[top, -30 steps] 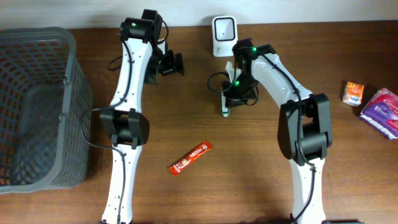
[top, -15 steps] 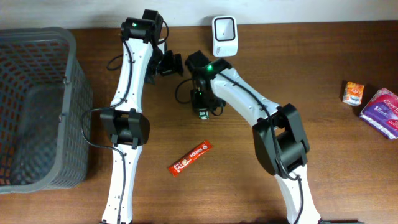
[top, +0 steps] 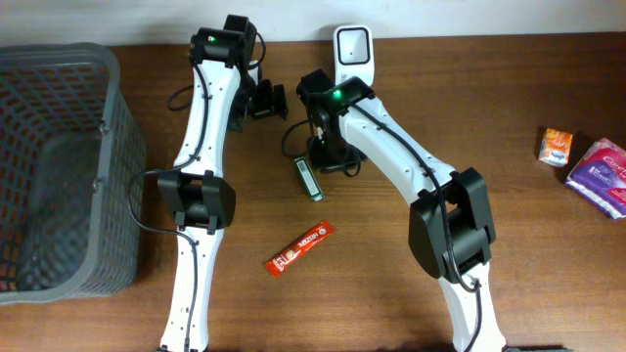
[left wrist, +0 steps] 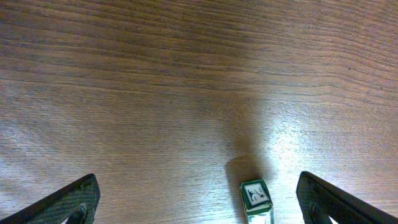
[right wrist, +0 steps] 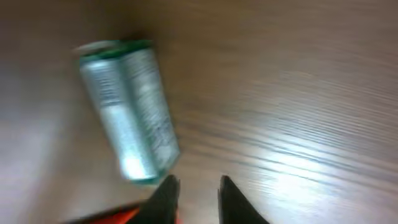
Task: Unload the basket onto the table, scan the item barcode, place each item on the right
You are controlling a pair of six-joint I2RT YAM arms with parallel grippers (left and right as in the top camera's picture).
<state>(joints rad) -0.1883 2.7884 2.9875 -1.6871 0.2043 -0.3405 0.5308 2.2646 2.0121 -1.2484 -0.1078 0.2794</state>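
Just beside right gripper (right wrist: 198, 185): pack (right wrist: 129, 112) lies flat, free | jaws part-open, empty | left gripper (left wrist: 198, 180) wide, empty | I judge it laid for handover.

A grey mesh basket (top: 115, 137) stands at the left edge of a wooden table (top: 548, 264). A red snack bar (top: 299, 247) lies tilted near the middle, well apart from an orange box (top: 556, 145) and a purple packet (top: 599, 174) lying just beside each other at the right edge.
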